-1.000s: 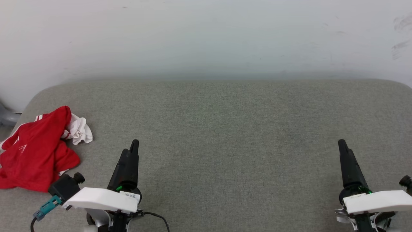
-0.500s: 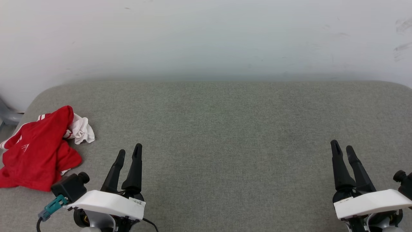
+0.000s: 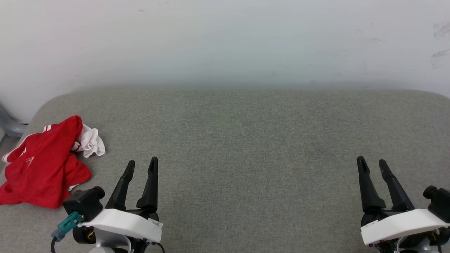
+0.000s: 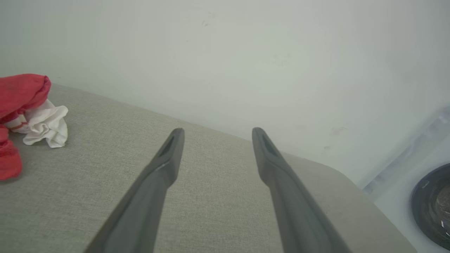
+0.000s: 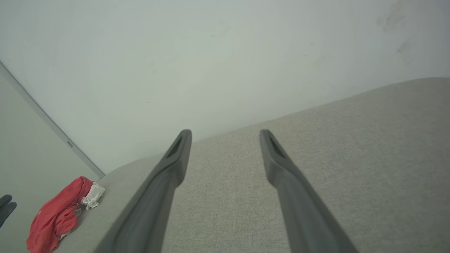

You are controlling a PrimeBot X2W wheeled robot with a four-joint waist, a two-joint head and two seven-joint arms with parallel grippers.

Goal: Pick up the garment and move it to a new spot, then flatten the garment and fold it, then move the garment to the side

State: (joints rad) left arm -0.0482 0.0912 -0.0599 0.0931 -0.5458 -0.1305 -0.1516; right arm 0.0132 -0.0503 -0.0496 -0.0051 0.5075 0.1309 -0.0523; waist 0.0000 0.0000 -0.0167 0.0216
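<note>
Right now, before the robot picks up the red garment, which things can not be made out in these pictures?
- Head view: the garment lies crumpled, so its own folds hide much of it, and the left edge cuts it off.
- Left wrist view: a dark round object is cut by the right edge and cannot be identified.
- Head view: a grey object is mostly cut off at the left edge.

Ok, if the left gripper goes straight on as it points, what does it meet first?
Probably nothing before the wall: the left gripper aims across the cushion, the garment lying off to its left.
</note>
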